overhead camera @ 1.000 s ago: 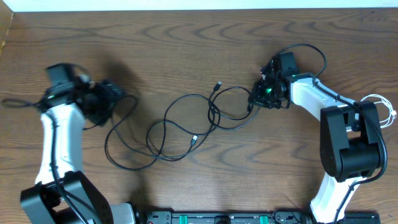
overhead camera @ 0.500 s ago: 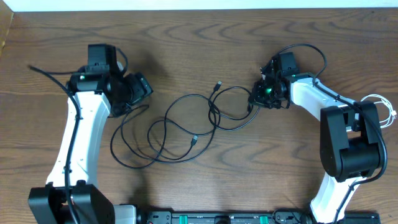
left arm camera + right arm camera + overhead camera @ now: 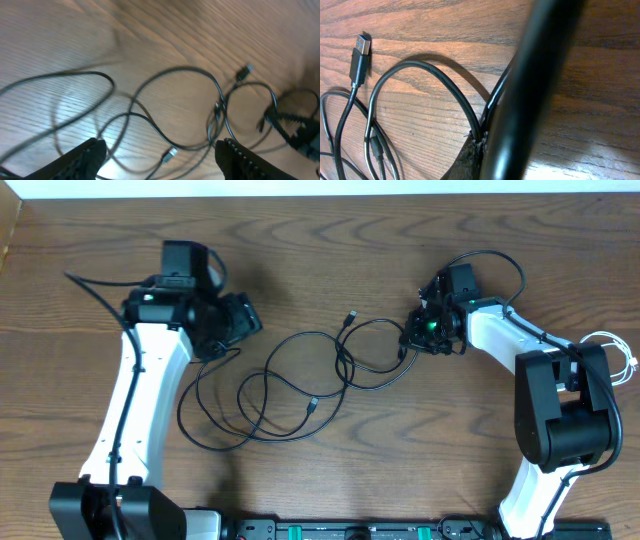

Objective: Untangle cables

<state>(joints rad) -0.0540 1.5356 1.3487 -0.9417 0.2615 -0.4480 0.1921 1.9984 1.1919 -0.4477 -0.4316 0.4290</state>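
The long black cable (image 3: 300, 385) lies in tangled loops at the table's middle, with one plug (image 3: 350, 315) at the top and a silver-tipped plug (image 3: 313, 405) lower down. My right gripper (image 3: 413, 336) is shut on the cable's right end; the right wrist view shows the black cable (image 3: 445, 85) pinched between its fingers, with my right gripper (image 3: 485, 142) low on the wood. My left gripper (image 3: 243, 320) is open and empty, above the left loops. In the left wrist view its fingers (image 3: 82, 159) stand wide apart over the cable (image 3: 190, 72). The white cable (image 3: 612, 352) lies at the far right.
The white cable lies beside the right arm's elbow. The left arm (image 3: 130, 410) stretches along the table's left side. A black rail (image 3: 350, 530) runs along the front edge. The table's back edge (image 3: 320, 194) is at the top.
My left arm has swung from the far left edge rightward and up toward the cable's left loops. The right gripper has not moved, but the cable's left loops have shifted.
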